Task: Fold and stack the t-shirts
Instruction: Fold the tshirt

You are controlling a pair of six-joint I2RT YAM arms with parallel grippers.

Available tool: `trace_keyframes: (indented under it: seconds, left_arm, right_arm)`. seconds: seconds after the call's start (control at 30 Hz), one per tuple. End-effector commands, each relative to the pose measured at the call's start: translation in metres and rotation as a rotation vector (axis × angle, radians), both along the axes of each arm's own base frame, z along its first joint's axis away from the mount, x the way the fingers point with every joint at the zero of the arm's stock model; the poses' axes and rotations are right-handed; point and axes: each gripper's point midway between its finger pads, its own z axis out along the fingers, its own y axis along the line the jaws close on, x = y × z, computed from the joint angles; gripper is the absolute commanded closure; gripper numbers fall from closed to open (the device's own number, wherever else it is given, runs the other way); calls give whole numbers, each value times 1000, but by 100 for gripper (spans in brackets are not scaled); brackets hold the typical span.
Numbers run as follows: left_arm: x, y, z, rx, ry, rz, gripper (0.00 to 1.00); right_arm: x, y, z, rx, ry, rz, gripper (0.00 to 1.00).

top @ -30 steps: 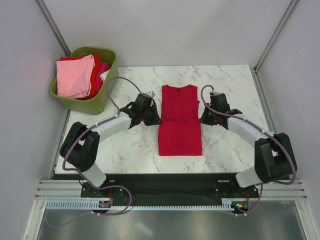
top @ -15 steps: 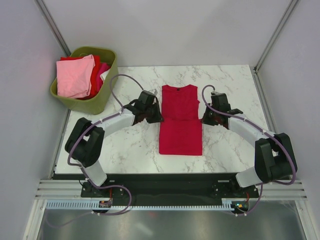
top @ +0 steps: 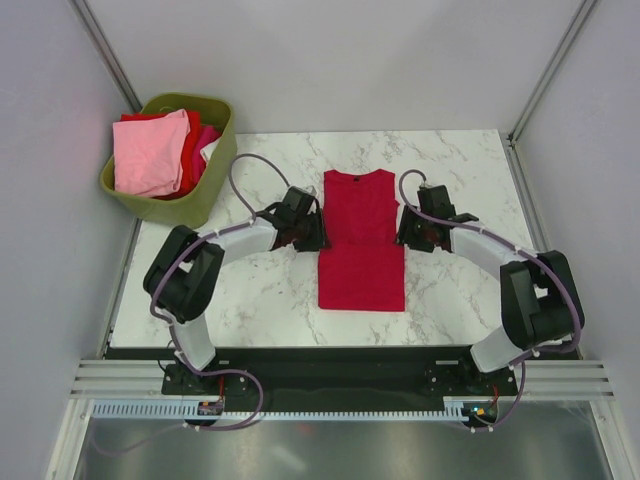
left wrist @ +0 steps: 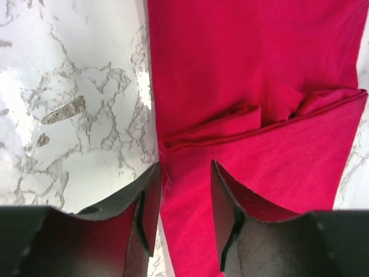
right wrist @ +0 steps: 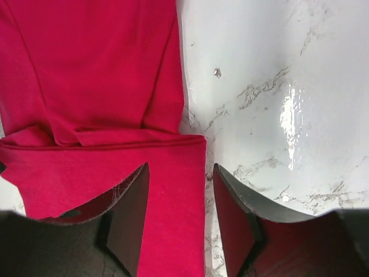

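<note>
Reaching inward from either side, both arms bend low over a crimson red cloth t-shirt (top: 361, 240) lying flat, sleeves tucked in, mid-way across the white marble-patterned table (top: 460, 170). The left gripper (top: 312, 236) and right gripper (top: 406, 232) each straddle a side edge of the shirt at its cross fold, fingers apart. A light pink shirt (top: 150, 150) tops the olive-green plastic basket (top: 215, 185) at far left.

The white marble bench (top: 460, 170) in front of me carries one crimson t-shirt (top: 361, 240), lying flat mid-bench with its neck toward the far edge.
</note>
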Motion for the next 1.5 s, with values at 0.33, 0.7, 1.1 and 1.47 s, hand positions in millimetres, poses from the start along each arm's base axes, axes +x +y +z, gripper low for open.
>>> trace_keyframes:
  seconds: [0.33,0.7,1.1,1.47]
  left_arm:
    - [-86,3,29,-55,-28,-82,41]
    - [-172,16,-7,-59,105,-133,46]
    - [-167,-1,-11,-91,93,-121,52]
    - [-152,-2,-18,-33,66,-92,59]
  right_arm:
    - [-101,2,-6,103,52,60,49]
    - [-170,20,-25,135,137,107,53]
    - [-163,18,-33,102,133,90,60]
    - [-150,20,-31,90,105,82,69]
